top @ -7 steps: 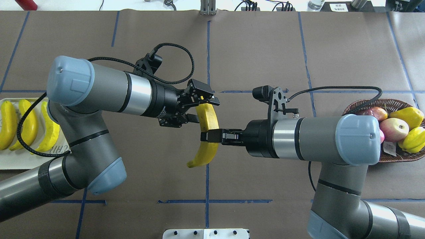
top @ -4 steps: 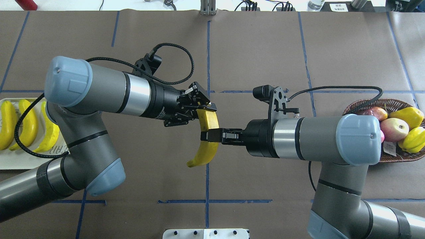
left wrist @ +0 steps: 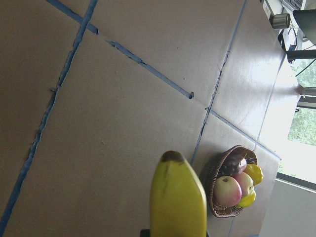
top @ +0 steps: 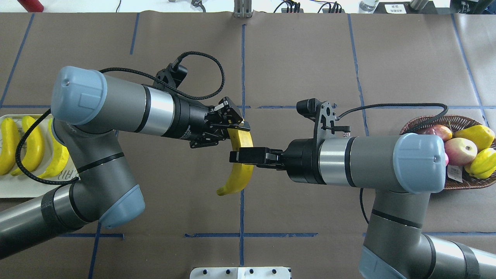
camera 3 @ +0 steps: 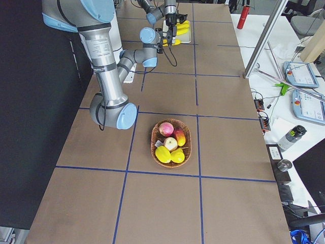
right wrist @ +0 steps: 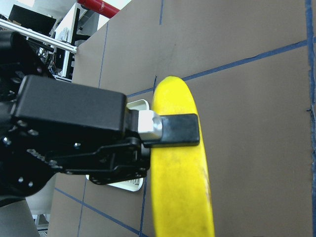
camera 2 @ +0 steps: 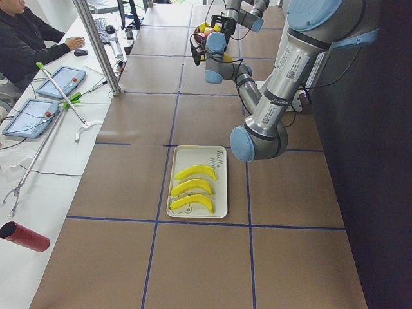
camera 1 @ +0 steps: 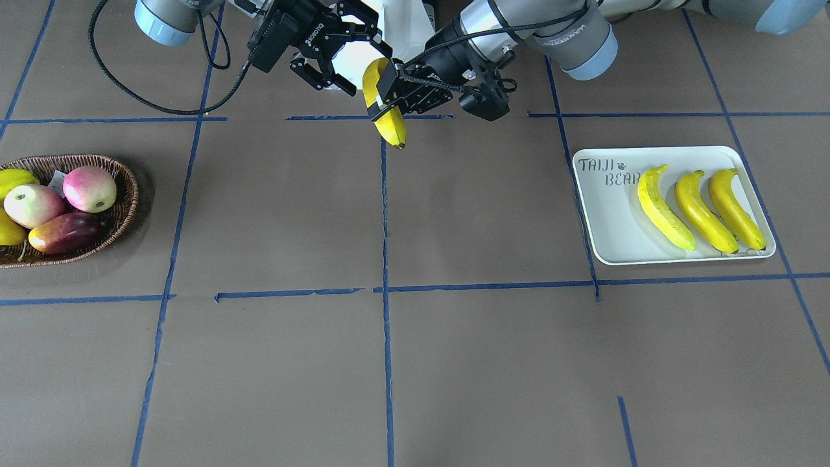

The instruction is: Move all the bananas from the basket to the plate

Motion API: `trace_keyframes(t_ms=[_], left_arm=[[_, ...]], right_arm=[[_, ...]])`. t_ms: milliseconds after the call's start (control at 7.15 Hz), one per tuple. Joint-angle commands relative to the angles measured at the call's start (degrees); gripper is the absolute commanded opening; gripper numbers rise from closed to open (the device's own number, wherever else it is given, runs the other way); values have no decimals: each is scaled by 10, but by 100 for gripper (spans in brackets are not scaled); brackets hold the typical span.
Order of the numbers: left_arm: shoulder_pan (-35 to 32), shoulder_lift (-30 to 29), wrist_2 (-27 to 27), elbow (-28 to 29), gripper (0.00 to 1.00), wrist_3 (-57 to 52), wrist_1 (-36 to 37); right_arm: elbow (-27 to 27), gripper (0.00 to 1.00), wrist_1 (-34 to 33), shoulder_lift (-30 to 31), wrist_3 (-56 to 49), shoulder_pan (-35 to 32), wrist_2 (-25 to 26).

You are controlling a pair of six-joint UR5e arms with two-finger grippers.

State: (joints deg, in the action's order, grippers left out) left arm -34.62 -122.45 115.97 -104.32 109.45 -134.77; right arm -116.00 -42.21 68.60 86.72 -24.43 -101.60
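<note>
One banana (top: 240, 176) hangs in the air over the table's middle. My left gripper (top: 237, 127) is shut on its upper end, and the left wrist view shows the banana (left wrist: 177, 197) jutting out from it. My right gripper (top: 243, 155) reaches the banana's middle from the right; in the front view its fingers (camera 1: 350, 55) stand spread apart, open around the fruit (camera 1: 389, 123). Three more bananas (camera 1: 694, 211) lie side by side on the white plate (camera 1: 609, 220) on my left. The wicker basket (top: 426, 120) on my right holds no banana that I can see.
In the basket (camera 1: 130, 194) lie pink-red apples (camera 1: 91, 188), a dark red fruit and rounded yellow fruits (top: 480, 135). Blue tape lines cross the brown table cover. A person sits at a side table (camera 2: 38, 38) with tablets beyond the far long side.
The left gripper has shut on the banana's upper end. The right gripper's fingers have since spread apart. The banana has hardly moved.
</note>
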Motion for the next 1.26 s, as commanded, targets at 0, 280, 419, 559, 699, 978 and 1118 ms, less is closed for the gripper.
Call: trace_keyframes(t_ms=[0,280,419,559,699,978,1118], left_arm=[[-47,4,26,11,0,-6,43],[-100,50,58,0,0,-161,196],[-122,66,54,1,0,-226,258],[-134,88,50,9,0,-234,281],[-139,136,44,12,0,-236,280],[-146,187,20,39,0,-238,281],[-147,199,8,56,0,-260,281]], right_arm=[[-8,100,-1,4,0,-4,0],[-26,100,-8,22,-1,-10,-2],[-35,100,-9,43,-1,-11,-1],[-37,100,-9,50,-1,-13,-2],[-36,100,-9,50,-1,-18,-2],[-34,100,-9,62,-1,-26,-2],[-34,100,-9,65,-1,-31,-3]])
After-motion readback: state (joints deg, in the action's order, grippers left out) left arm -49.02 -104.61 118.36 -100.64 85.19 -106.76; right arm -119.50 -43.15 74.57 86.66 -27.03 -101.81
